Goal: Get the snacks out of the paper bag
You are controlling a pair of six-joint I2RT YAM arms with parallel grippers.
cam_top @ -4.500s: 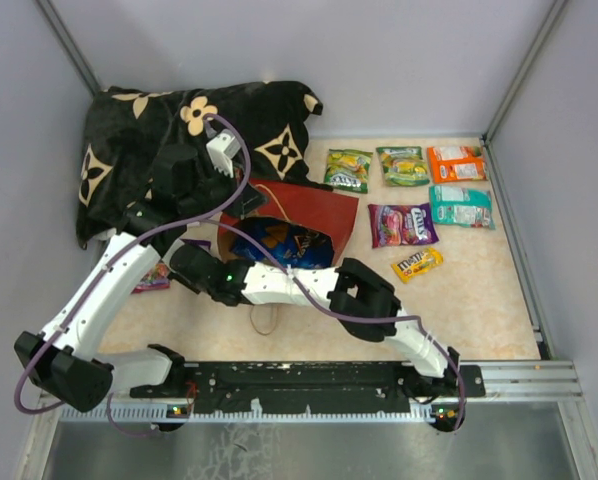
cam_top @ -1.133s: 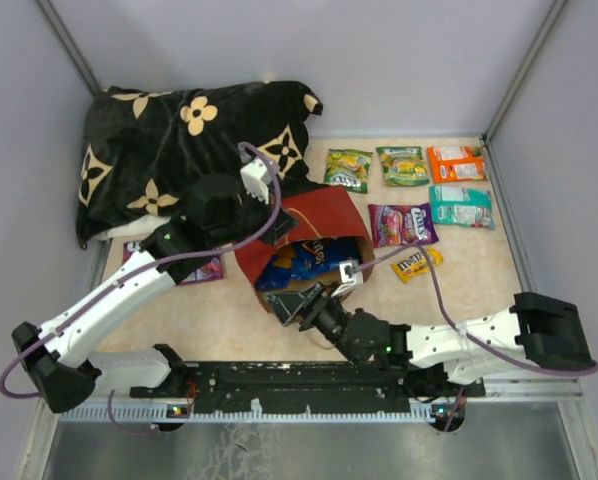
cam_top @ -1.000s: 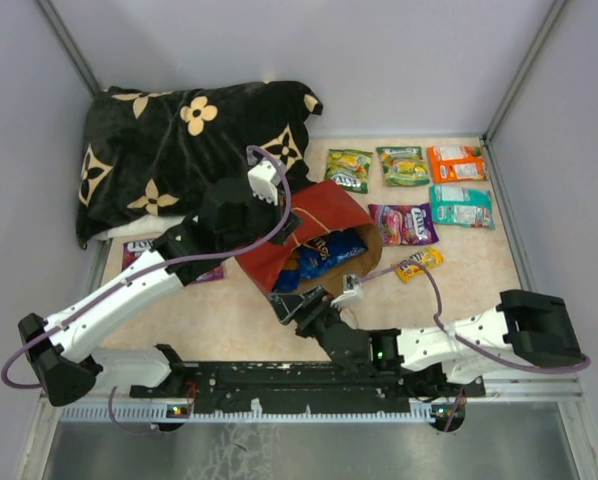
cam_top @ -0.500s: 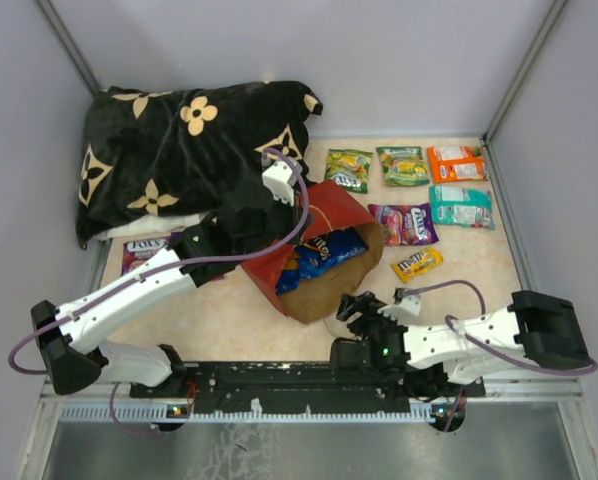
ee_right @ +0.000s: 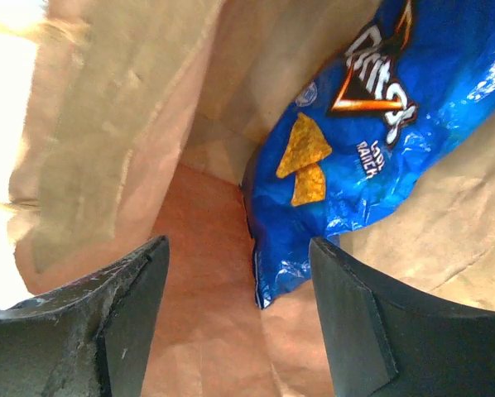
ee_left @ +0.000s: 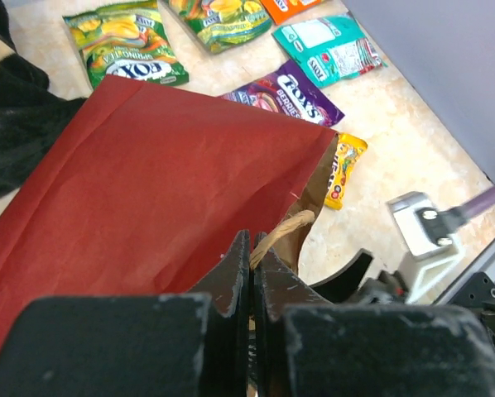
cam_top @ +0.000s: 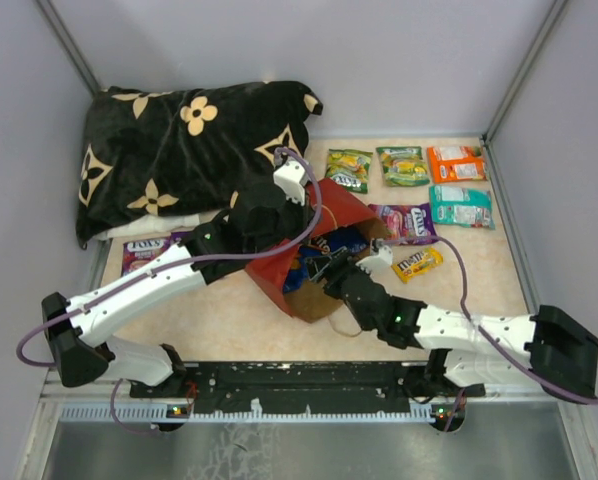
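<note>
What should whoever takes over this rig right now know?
The left gripper is shut on the looped handle of the paper bag.
The right gripper is open inside the bag mouth, facing the Doritos bag, not gripping it.
Done, out on the table: green packets, orange packet, teal packet, purple packet, M&M's pack right of the bag; second purple packet on its left.
Left: the Doritos bag; nothing else shows inside.

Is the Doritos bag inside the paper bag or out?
Inside: the right wrist view shows the Doritos bag within the paper bag, brown walls around it.
</note>
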